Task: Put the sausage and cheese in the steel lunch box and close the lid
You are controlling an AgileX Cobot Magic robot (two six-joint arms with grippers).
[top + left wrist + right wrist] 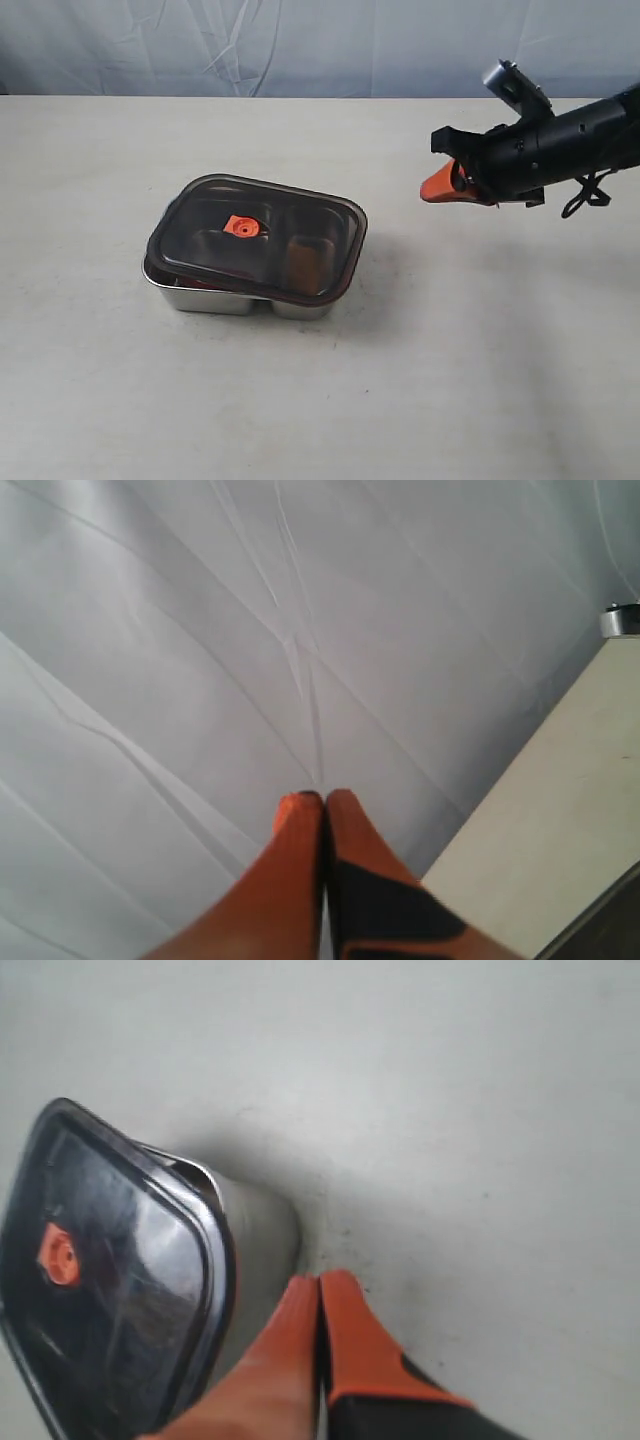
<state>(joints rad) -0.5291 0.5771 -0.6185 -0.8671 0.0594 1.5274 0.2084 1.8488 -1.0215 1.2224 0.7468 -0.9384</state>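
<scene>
The steel lunch box (215, 298) sits left of centre on the table. The dark smoky lid (262, 240) with its orange centre valve (242, 227) lies on top, slightly askew. An orange-brown shape, perhaps the cheese (303, 263), shows dimly through the lid; the sausage is hidden. My right gripper (428, 193) hovers to the right of the box, shut and empty. In the right wrist view the lid (110, 1280) and the box wall (262, 1235) lie beside the shut right gripper (318, 1282). My left gripper (324, 798) is shut, facing the backdrop, and is outside the exterior view.
A pale table (480, 380) spreads around the box. A grey cloth backdrop (300, 45) hangs behind the far edge. The left wrist view catches the table edge (560, 810) and the cloth.
</scene>
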